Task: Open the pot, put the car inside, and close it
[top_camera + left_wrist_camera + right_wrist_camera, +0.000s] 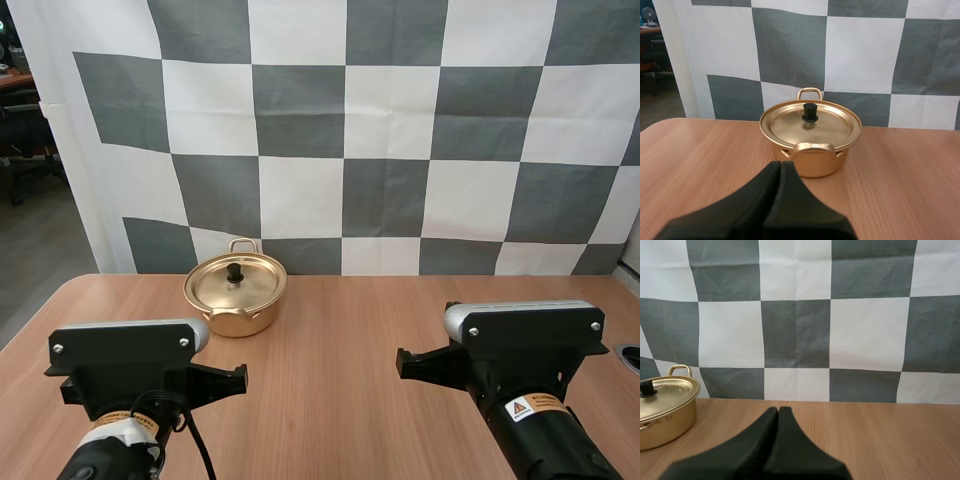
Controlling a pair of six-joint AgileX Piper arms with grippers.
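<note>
Two black two-fingered grippers sit nearest the viewer, low at the near edge of the light-brown wooden table: the left gripper and the right gripper each show their fingers pressed together into a single dark wedge, clenched on nothing. Both arms appear drawn back toward their bases, a posture that keeps the working surface free and leaves either arm able to reach forward. Beyond the left gripper, directly ahead of its wedge and well apart from it, stands the round, shiny gold-coloured metal pot with two looped side handles. Its flat gold lid rests squarely on the rim, the small black knob upright at the centre, so the pot stands closed. From the right gripper the pot lies ahead and off toward the left arm's side, farther away. No car is visible on the table; whether one lies inside the closed pot cannot be told. As judged here, this arrangement fits equally a pot awaiting opening and one closed again over its load.
</note>
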